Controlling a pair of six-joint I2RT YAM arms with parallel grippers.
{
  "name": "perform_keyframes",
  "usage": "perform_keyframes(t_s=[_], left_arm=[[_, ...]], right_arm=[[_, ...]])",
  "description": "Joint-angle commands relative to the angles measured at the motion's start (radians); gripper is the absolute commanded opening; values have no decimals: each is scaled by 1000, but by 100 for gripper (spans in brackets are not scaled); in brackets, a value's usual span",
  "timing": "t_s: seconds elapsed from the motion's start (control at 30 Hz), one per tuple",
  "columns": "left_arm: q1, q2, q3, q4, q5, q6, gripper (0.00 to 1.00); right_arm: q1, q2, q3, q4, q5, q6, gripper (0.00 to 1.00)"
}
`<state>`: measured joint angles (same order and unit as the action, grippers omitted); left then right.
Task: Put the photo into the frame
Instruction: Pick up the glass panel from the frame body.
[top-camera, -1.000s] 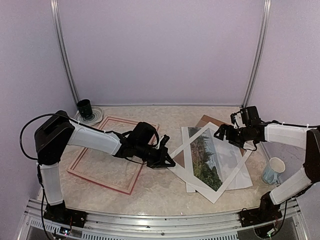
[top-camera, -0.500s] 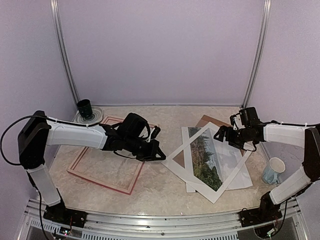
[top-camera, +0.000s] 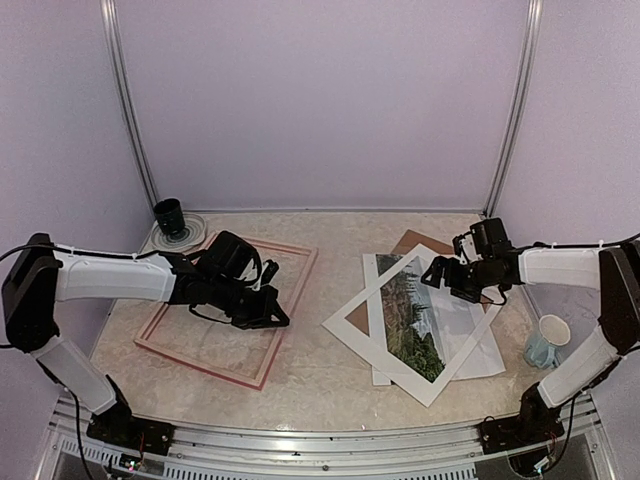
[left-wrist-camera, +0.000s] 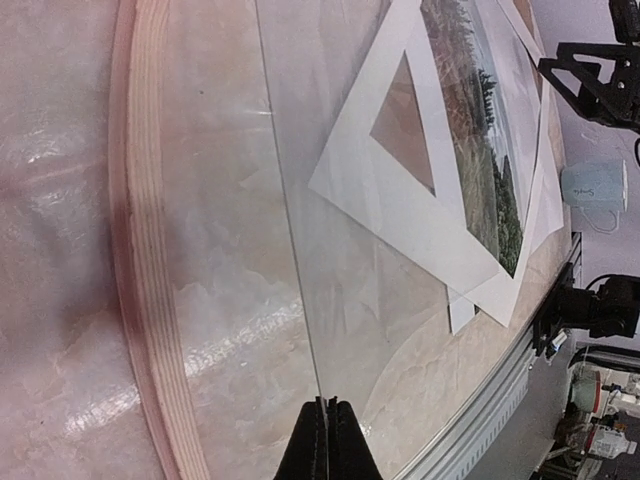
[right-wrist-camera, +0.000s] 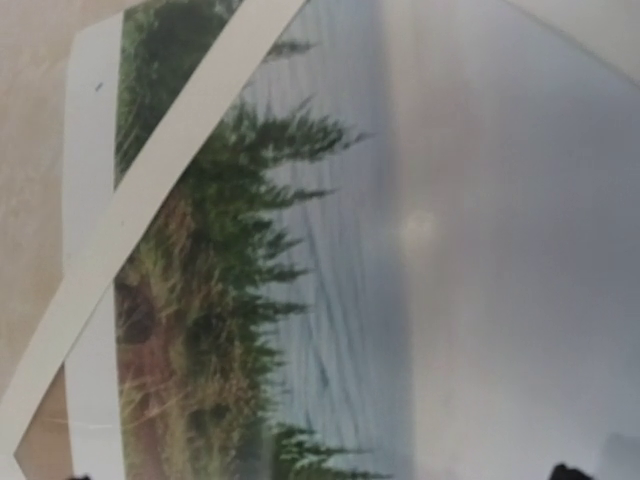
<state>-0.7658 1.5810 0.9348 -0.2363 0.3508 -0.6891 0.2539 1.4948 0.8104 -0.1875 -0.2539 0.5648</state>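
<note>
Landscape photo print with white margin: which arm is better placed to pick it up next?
Right. The right gripper is open and hangs directly over the landscape photo print, which fills its wrist view. The left gripper is shut, over the thin pink-red rectangular frame, away from the photo.

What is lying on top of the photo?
The white mat border lies crooked across the photo. It hides strips of the picture; the middle shows through its opening.
</note>
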Motion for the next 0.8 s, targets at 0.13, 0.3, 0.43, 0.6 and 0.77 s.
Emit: perform_keyframes(t_s=[0.13, 0.3, 0.43, 0.6, 0.77], left_arm=[[69, -126, -97, -82, -53, 26, 0], [99, -161, -141, -113, -69, 38, 0], [120, -181, -161, -148, -94, 48, 0], [153, -199, -169, -200, -131, 75, 0], [189, -209, -184, -233, -164, 98, 0]], right_arm=[[64, 62, 41, 34, -12, 19, 99], [90, 96, 65, 38, -19, 19, 99], [101, 117, 84, 44, -31, 18, 99], [124, 145, 110, 49, -48, 19, 99], [157, 177, 139, 52, -55, 25, 99]])
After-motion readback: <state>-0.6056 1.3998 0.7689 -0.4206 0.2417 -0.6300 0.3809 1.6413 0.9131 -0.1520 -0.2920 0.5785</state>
